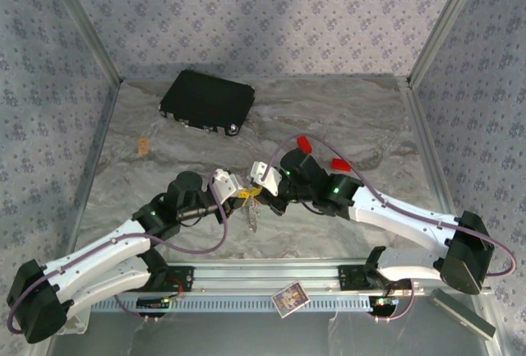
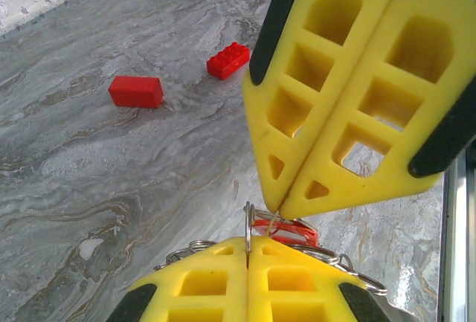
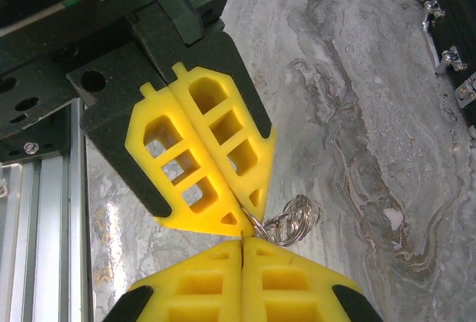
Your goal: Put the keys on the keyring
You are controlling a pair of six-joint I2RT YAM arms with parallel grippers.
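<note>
My two grippers meet tip to tip above the middle of the table. The left gripper (image 1: 234, 187) (image 2: 248, 244) (image 3: 244, 221) is shut on the edge of a silvery ring of the keyring (image 2: 248, 221). Its chain of small rings (image 3: 294, 220) hangs to one side. The right gripper (image 1: 265, 177) (image 3: 242, 239) (image 2: 279, 213) is shut on a thin curved piece, apparently ring wire, right at that ring. A red key part (image 2: 290, 230) shows just behind the tips. A pale piece (image 1: 251, 212) dangles below both grippers. Most of what is held is hidden by the yellow fingers (image 2: 335, 99).
Two red blocks (image 1: 302, 143) (image 1: 338, 163) lie on the marble table (image 1: 370, 117) behind the right arm, also in the left wrist view (image 2: 135, 91) (image 2: 227, 60). A black case (image 1: 207, 101) sits at the back left, a small tan item (image 1: 144, 145) near the left wall.
</note>
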